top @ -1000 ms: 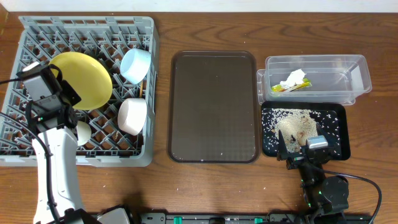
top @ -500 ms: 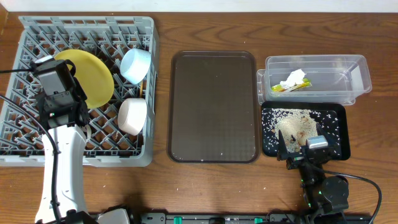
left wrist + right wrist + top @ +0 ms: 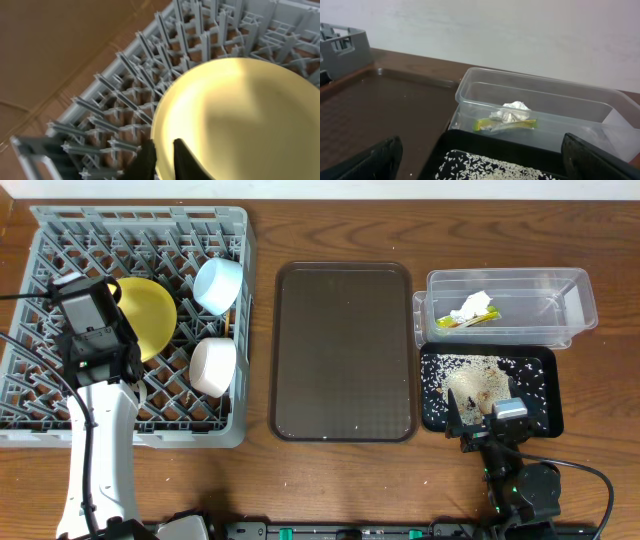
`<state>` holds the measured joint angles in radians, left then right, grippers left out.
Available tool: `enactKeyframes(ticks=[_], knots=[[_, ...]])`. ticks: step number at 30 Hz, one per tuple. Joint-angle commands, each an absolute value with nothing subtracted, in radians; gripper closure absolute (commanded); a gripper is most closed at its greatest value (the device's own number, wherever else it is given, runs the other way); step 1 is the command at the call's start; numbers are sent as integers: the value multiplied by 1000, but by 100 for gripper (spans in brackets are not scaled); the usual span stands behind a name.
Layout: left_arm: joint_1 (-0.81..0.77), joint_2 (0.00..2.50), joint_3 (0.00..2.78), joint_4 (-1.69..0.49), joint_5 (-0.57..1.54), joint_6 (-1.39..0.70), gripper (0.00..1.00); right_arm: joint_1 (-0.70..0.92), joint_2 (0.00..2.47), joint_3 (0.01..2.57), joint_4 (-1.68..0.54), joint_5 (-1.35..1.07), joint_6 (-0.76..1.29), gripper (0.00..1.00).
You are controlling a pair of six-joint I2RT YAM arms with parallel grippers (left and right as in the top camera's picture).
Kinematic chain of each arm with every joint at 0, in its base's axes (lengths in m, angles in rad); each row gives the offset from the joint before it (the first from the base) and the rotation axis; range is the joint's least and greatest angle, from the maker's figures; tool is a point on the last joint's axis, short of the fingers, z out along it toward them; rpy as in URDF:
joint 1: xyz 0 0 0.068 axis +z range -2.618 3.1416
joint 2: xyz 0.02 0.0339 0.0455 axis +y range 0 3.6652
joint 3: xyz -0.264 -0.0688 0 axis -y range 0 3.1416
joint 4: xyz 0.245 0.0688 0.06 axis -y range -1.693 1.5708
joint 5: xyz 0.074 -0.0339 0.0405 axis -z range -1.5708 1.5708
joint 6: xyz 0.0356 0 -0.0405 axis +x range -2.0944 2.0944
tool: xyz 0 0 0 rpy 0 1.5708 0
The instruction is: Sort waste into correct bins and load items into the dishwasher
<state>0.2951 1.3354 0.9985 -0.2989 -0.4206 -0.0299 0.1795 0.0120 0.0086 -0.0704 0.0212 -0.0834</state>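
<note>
The pale yellow plate (image 3: 152, 313) stands tilted among the pegs of the grey dishwasher rack (image 3: 140, 230). In the left wrist view my left gripper (image 3: 164, 146) is shut on the plate (image 3: 240, 120), one finger on each side of its near rim. A light blue bowl (image 3: 218, 284) and a white bowl (image 3: 212, 366) rest in the rack to the plate's right. My right gripper (image 3: 485, 165) stands open low over the black tray (image 3: 548, 408), which holds rice scraps (image 3: 475, 378). The clear tub (image 3: 580, 300) contains the wrapper (image 3: 507, 124) and crumpled paper (image 3: 515, 109).
A large dark brown serving tray (image 3: 343, 350) lies between the rack and the two bins. The left arm (image 3: 95, 440) reaches over the rack's near left part. Bare wooden table (image 3: 340, 480) runs along the front.
The left arm shifted right over the rack, and the plate has sunk lower and more upright among the pegs, showing less of its face from above. The right arm has not moved.
</note>
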Motion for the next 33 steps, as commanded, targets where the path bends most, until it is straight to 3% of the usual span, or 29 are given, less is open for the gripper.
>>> enactKeyframes(ticks=[1, 4, 10, 13, 19, 26, 33], knots=[[293, 1341, 999, -336, -296, -168, 78, 170, 7, 5, -72, 18, -72, 1], [293, 1341, 999, -376, -236, -241, 70, 170, 7, 5, -72, 18, -72, 1], [303, 1342, 998, -527, -167, -549, 39, 170, 7, 6, -72, 18, -72, 1], [325, 1346, 996, -539, -163, -668, 37, 170, 7, 5, -72, 18, -72, 1], [393, 1346, 997, -530, -152, -678, 37, 170, 7, 5, -72, 18, -72, 1], [639, 1346, 1006, -408, 247, -592, 44, 170, 7, 5, -72, 18, -72, 1], [766, 1414, 1008, -389, 359, -485, 47, 170, 7, 5, -72, 18, -72, 1]])
